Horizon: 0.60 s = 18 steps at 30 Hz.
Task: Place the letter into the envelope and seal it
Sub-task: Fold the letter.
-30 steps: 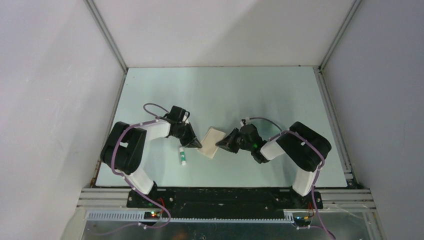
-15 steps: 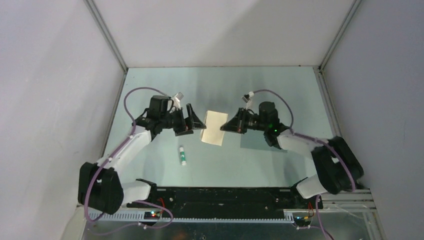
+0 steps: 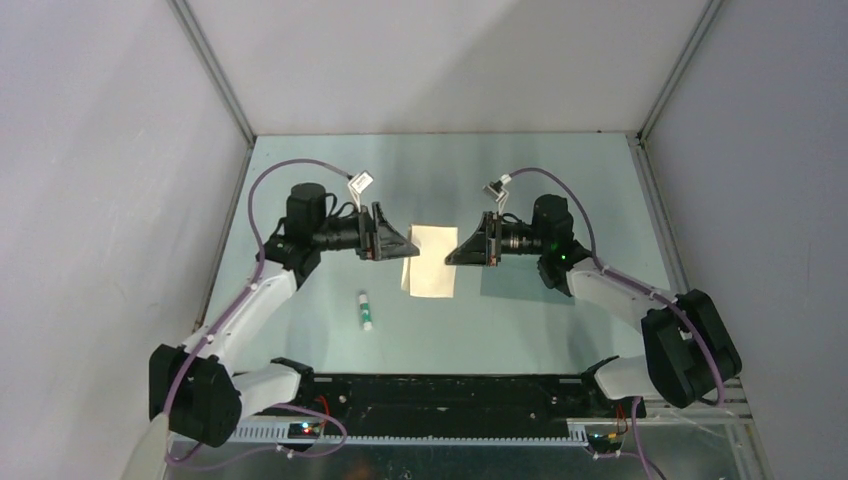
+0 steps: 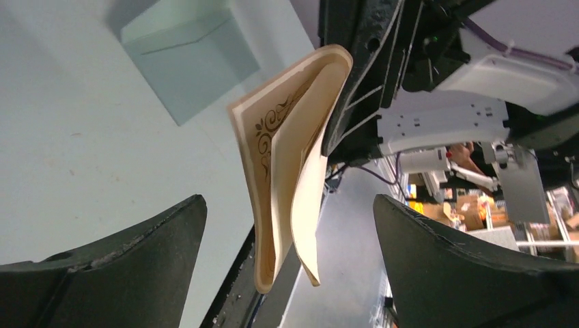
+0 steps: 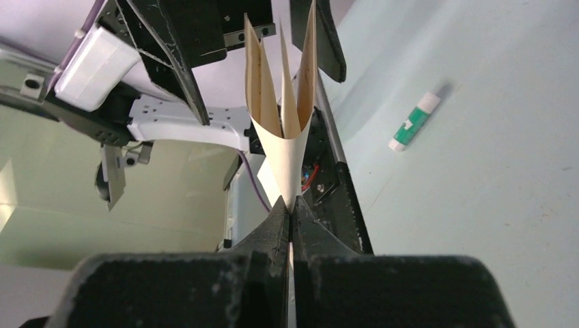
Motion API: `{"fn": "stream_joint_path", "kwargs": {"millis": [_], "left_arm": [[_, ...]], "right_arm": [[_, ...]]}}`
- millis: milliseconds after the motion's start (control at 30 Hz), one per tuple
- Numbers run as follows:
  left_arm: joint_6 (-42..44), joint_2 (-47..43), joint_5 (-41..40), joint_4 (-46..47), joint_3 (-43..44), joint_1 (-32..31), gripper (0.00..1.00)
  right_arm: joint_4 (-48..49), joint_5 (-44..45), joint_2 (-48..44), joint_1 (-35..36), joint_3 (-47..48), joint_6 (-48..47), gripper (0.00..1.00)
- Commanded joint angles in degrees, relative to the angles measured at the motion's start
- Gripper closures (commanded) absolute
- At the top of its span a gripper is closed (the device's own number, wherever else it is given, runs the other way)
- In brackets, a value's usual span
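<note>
While the right gripper (image 5: 290,213) clamps the folded letter (image 5: 287,147) by one end, its loose edges face the left gripper (image 3: 398,245), jaws spread.

letter (image 5: 287,147): only one of its top ends reaches the right wrist view's upper edge. Its bottom fold is hidden between the pinched fingers of the right tool (image 5: 290,208). From above, the border pattern is too small to tell.
envelope (image 4: 188,65): its upper part runs to the left wrist view's top edge, and the flap's state cannot be told. From above it stands out only faintly from the counter (image 3: 440,170).
left tool (image 4: 287,205): the finger bases are cut off by the left wrist view's bottom edge. In the right wrist view the fingers run off the top.
glue stick (image 5: 414,121): blurred, label unreadable.
clutter (image 4: 478,198): blurred behind the right arm.
</note>
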Motion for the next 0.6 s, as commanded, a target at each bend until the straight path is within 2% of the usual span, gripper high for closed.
{"fn": "stream_joint_path", "kwargs": {"millis": [0,133,200,267,300,333,367,433,467,533,567], "left_arm": [[0.92,-0.11,5.04,2.44,1.0,-1.74,0.0],[-0.39,0.75,4.62,3.92,1.34,-3.01,0.03],[-3.27,0.64,4.64,7.02,0.85,-3.34,0.12],[-5.72,0.48,4.4,10.47,0.44,-3.51,0.3],[-6.95,0.51,4.25,11.71,0.34,-3.52,0.53],[-7.32,0.72,3.81,11.91,0.42,-3.57,0.68],[-7.57,0.85,3.65,11.45,0.6,-3.56,0.91],[-7.82,1.67,3.88,10.81,0.88,-3.53,0.99],[-8.02,1.94,4.46,11.55,0.51,-3.53,1.0],[-8.71,1.71,5.0,12.78,-0.25,-3.55,1.0],[-8.86,1.55,5.34,12.89,-0.47,-3.54,1.0]], "right_arm": [[8.39,-4.34,1.23,0.68,1.95,5.06,1.0],[9.9,-4.11,2.46,1.69,2.35,6.47,1.0],[10.51,-3.71,3.03,2.3,2.38,7.1,1.0],[11.23,-3.28,3.63,2.6,2.46,7.81,1.0],[11.81,-3.0,3.85,2.63,2.47,8.26,1.0],[12.1,-2.53,3.97,2.61,2.46,8.62,1.0],[12.49,-2.29,4.06,2.5,2.48,9.26,1.0],[13.75,-1.67,4.27,2.17,2.46,10.47,0.92],[14.34,-1.14,4.36,1.99,2.48,10.99,0.82],[16.27,-0.04,4.62,1.76,2.69,12.45,0.7],[16.81,0.45,4.75,1.77,2.86,12.83,0.69]]}}
